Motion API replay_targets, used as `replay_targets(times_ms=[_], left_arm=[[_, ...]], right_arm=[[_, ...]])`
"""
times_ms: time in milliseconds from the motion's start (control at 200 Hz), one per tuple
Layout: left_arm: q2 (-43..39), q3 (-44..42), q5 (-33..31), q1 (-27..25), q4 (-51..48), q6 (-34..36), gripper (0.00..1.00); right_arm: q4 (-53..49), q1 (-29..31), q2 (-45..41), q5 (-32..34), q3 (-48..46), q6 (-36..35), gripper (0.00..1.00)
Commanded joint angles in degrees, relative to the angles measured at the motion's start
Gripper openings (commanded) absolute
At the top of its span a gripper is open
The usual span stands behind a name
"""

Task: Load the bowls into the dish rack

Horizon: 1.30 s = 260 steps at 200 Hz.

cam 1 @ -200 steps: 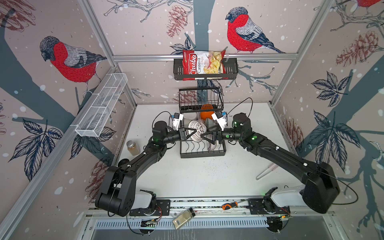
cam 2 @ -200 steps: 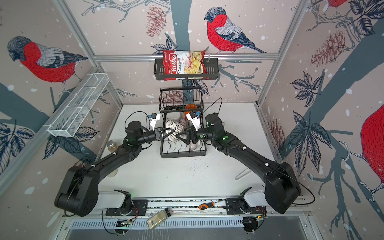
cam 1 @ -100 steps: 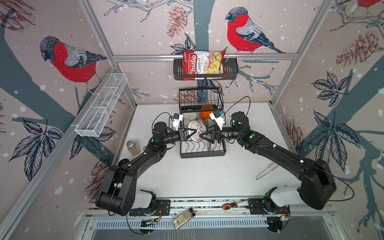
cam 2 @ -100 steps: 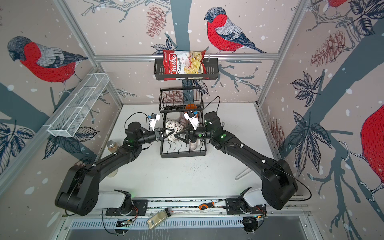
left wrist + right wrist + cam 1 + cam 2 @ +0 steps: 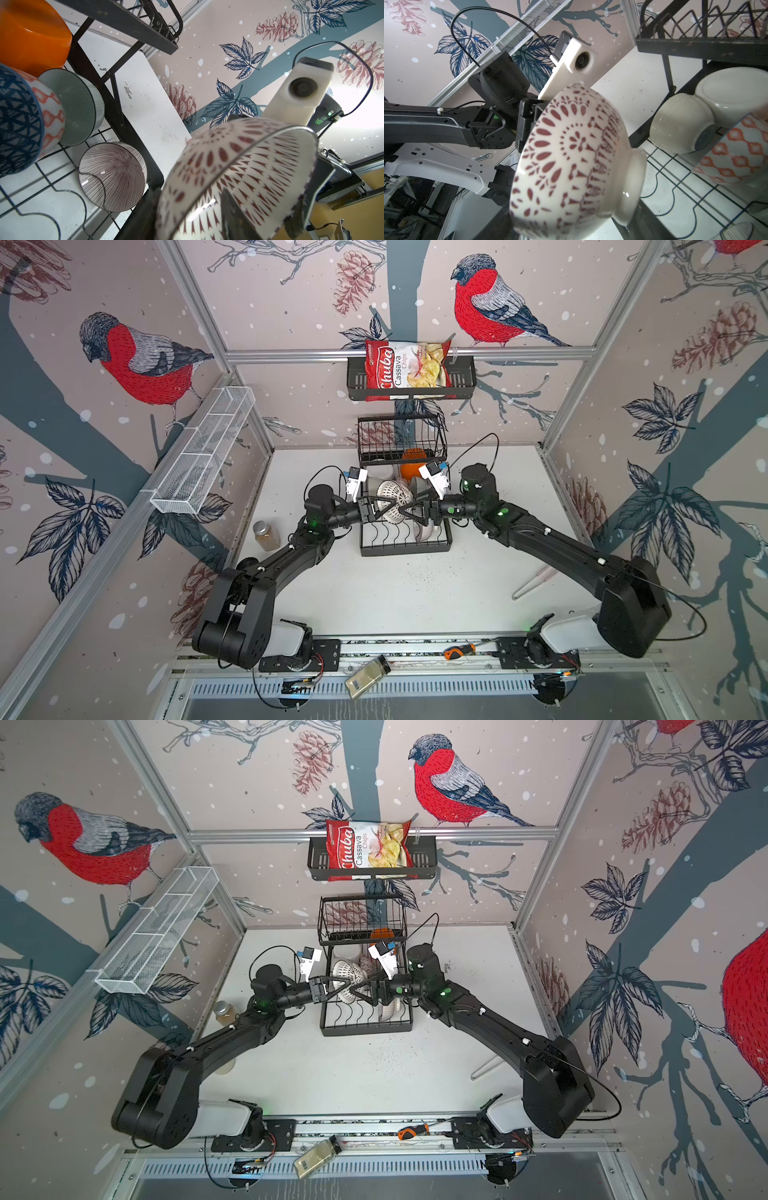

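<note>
A white bowl with a red pattern (image 5: 392, 499) (image 5: 571, 155) hangs tilted above the black dish rack (image 5: 405, 549) between both grippers. My right gripper (image 5: 409, 510) is shut on it from the foot side, one finger (image 5: 645, 218) against the foot. My left gripper (image 5: 390, 508) is open astride the rim, one finger (image 5: 232, 207) inside the bowl (image 5: 239, 166). In the rack stand an orange bowl (image 5: 31, 35), a blue patterned one (image 5: 16, 128), an orange-diamond one (image 5: 737, 153), a mint-green one (image 5: 81, 108), a brown-striped one (image 5: 114, 176) and two white ones (image 5: 681, 122).
The rack's raised wire basket (image 5: 401, 439) stands just behind the grippers. A black wall shelf with a chips bag (image 5: 409, 369) hangs above it, and a white mesh trough (image 5: 203, 456) runs along the left wall. A jar (image 5: 266, 535) stands left of the rack; a pale utensil (image 5: 534, 583) lies right.
My right gripper has narrowed around the bowl. My left gripper, which was shut on the rim, has opened. The bowl has stayed in place.
</note>
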Motion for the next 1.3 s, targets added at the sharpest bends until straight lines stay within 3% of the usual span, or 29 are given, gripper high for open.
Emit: replay_targets(times_ms=[0,165,340,785,1046,1296], left_arm=[[0.1,0.1,2.0,0.0,3.5,1.5,0.52],[-0.7,0.6,-1.4,0.1,-3.3,5.8,0.66],[-3.3,2.8,-12.7,0.2,-19.5,13.9,0.77],[-9.2,3.5,-34.6,0.2,-34.4,16.9,0.8],[-10.5,3.2,-37.8,0.2,-35.5,17.4,0.8],[-10.3,3.2,-38.4,0.2,-35.2,17.6,0.8]], right_arm=[[1.0,-0.1,-0.4,5.2,0.0,0.4,0.56],[-1.0,0.0,-0.4,10.2,0.1,0.4,0.56],[-3.8,1.0,0.0,16.3,0.2,-0.2,0.56],[-11.1,9.4,4.3,34.2,2.5,-0.3,0.55],[-14.7,12.3,6.8,42.7,3.1,1.2,0.54],[-17.0,13.7,9.2,45.5,2.9,2.3,0.54]])
